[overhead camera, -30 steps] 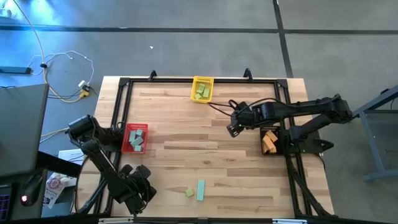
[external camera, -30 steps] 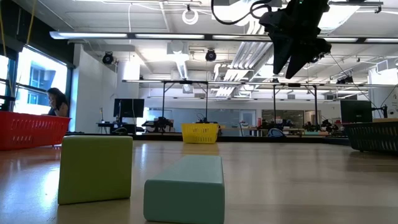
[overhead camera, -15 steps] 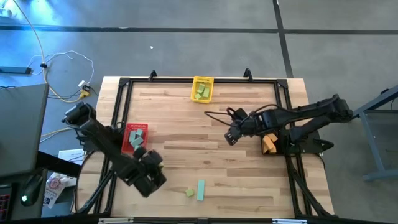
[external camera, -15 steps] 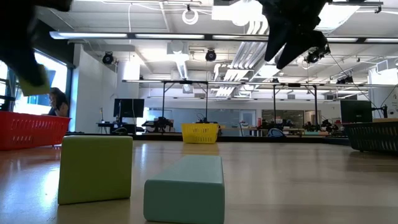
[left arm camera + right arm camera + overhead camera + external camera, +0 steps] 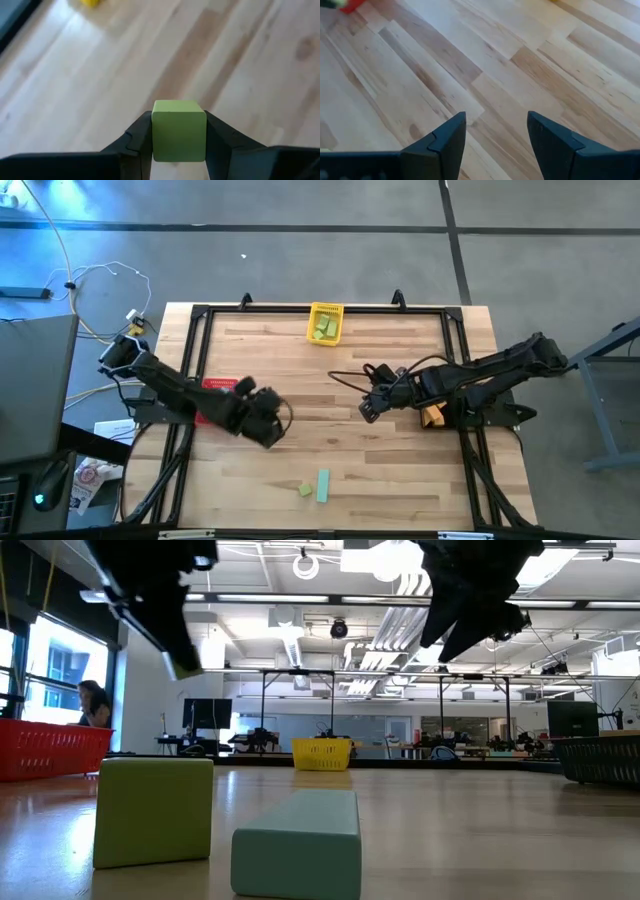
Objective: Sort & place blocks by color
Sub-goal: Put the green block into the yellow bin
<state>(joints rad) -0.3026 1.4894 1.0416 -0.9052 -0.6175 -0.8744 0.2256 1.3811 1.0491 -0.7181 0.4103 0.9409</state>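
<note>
The red bin (image 5: pixel 212 385) at the bench's left edge is mostly hidden by the left arm. The wrist view shows the left pincer (image 5: pixel 178 132) grasping a light green cube (image 5: pixel 178 130) above the bench's middle. The right pincer (image 5: pixel 495 135), released, hovers right of centre.

Around the yellow bin (image 5: pixel 324 322) the table (image 5: pixel 330 450) is bare wood, open to approach. The left gripper (image 5: pixel 266 424) and right gripper (image 5: pixel 369 410) hang apart over mid-table with free boards between them. A green cube (image 5: pixel 305 490) and teal bar (image 5: pixel 323 485) lie near the front edge.
</note>
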